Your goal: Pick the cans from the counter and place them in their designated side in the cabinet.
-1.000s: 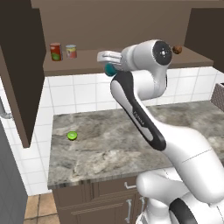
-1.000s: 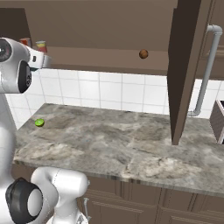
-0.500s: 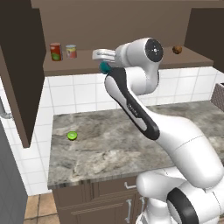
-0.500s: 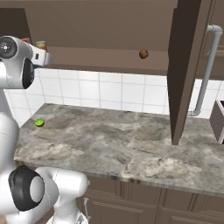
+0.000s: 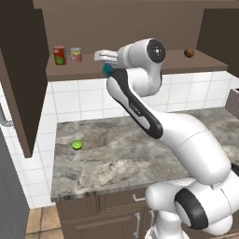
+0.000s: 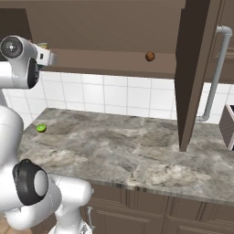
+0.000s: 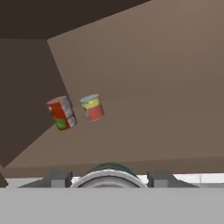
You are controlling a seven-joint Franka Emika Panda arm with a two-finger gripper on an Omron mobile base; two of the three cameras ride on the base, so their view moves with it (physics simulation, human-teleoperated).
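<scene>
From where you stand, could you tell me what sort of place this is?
A kitchen, most likely: a marbled stone counter over wooden drawers, a white tiled backsplash, and a cabinet shelf holding cans.

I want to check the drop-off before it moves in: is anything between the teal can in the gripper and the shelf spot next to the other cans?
Nothing visible blocks it. The gripper holds the teal can at the shelf edge; the banded can and the taller red can stand farther left with bare shelf between.
</scene>
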